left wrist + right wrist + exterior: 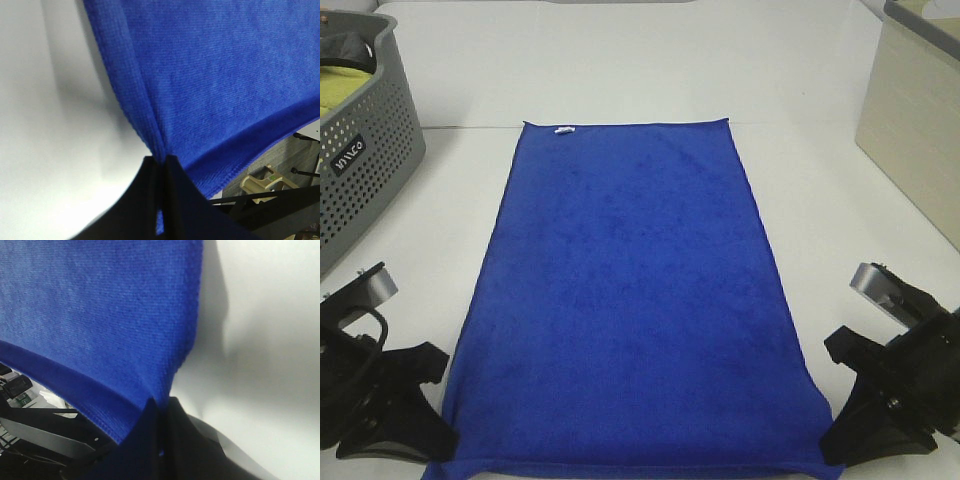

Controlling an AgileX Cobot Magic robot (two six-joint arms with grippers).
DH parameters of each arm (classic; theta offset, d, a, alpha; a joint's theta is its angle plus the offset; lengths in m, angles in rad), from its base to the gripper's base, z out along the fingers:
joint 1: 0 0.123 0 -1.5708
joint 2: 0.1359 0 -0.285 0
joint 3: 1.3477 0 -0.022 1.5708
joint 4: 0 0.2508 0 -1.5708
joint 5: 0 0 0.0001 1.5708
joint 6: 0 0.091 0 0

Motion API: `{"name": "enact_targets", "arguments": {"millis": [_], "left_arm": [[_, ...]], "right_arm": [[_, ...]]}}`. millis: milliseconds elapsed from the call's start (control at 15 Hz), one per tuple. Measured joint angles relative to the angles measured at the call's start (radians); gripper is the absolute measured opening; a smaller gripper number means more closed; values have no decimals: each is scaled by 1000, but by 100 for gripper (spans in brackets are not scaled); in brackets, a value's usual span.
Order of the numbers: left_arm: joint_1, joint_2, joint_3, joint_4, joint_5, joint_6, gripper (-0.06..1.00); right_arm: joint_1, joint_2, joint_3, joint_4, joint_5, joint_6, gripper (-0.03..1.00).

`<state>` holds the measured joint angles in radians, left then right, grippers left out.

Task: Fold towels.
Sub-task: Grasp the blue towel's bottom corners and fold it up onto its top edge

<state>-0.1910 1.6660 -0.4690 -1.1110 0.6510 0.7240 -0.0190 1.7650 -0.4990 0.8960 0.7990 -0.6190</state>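
High view: the towel (630, 300) lies flat at the middle of the white desk (720, 60), its long axis running from 12 to 6 o'clock. It is a royal-blue, fuzzy rectangle with a stitched hem, and a small white tag (563, 129) sits on the short edge at 12. The left gripper (442, 425) is at the 7 o'clock corner and the right gripper (832, 435) at the 5 o'clock corner. A grey perforated basket (370, 170) stands at 10 and a beige box (920, 130) at 2.

Left wrist: the black jaws are pinched narrow on the towel's corner (160, 150), which puckers into folds above the shadowed desk.

Right wrist: the jaws are likewise clamped narrow on the other near corner (160, 390), and the ribbed pile shows clearly.
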Motion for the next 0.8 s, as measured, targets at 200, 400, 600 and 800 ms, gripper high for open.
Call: {"name": "enact_targets", "arguments": {"millis": [200, 400, 600, 800], "left_arm": [[0, -42, 25, -4, 5, -12, 1], [0, -46, -60, 5, 9, -77, 1], [0, -45, -238, 46, -11, -151, 1], [0, 21, -433, 137, -45, -214, 1]], "right_arm": [[0, -12, 4, -1, -5, -7, 2], [0, -26, -104, -2, 3, -25, 2], [0, -25, -319, -27, 21, -11, 2], [0, 52, -620, -83, 78, 46, 2]]}}
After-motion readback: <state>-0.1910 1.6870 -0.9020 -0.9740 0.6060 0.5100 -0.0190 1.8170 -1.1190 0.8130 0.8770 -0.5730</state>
